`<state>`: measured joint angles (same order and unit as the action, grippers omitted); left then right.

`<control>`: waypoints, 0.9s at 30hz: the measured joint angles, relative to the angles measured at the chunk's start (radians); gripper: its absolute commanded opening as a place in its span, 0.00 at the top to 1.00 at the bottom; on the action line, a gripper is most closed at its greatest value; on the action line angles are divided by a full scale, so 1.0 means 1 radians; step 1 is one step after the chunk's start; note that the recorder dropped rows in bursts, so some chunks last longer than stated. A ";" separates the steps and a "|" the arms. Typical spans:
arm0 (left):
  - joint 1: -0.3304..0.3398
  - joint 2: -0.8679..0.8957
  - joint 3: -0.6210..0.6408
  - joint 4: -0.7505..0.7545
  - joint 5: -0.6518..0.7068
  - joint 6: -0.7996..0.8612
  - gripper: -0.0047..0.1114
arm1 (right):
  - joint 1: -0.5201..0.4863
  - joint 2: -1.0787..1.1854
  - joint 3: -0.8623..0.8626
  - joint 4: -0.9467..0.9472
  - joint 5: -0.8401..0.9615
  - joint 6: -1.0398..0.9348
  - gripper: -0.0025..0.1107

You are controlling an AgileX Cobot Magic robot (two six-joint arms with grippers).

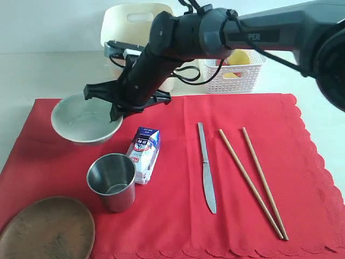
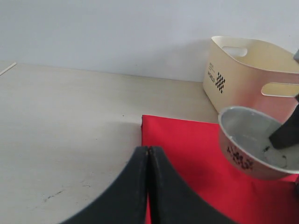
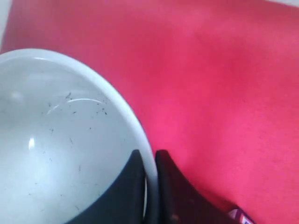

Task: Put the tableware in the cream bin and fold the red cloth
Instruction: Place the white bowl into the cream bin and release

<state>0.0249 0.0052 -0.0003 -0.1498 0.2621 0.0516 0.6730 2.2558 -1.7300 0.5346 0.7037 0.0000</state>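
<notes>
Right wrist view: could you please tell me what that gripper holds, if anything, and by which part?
The right gripper pinches the pale bowl by its rim, one finger inside, one outside.

The right arm [image 1: 259, 32] is dark grey with black cables [image 1: 190, 6] (white lettering [image 1: 261, 36] partly shows), its gripper [image 3: 148, 156] black.

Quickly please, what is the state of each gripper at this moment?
Left gripper: closed, fingers pressed together, holding nothing.
Right gripper: closed on the rim of the pale bowl.
</notes>
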 measured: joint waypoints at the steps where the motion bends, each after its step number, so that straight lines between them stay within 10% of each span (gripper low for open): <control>1: 0.000 0.000 0.000 0.000 0.000 0.000 0.94 | 0.000 -0.014 0.000 0.000 -0.006 0.000 0.98; 23: 0.000 0.000 0.000 0.000 0.000 0.000 0.94 | -0.181 -0.206 0.000 0.003 -0.384 0.012 0.97; 27: 0.000 0.000 0.000 0.000 0.000 0.000 0.94 | -0.191 -0.160 0.000 -0.030 -0.413 0.055 0.79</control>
<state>0.0249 0.0052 -0.0003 -0.1498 0.2621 0.0516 0.4818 2.0958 -1.7300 0.5048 0.2908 0.0548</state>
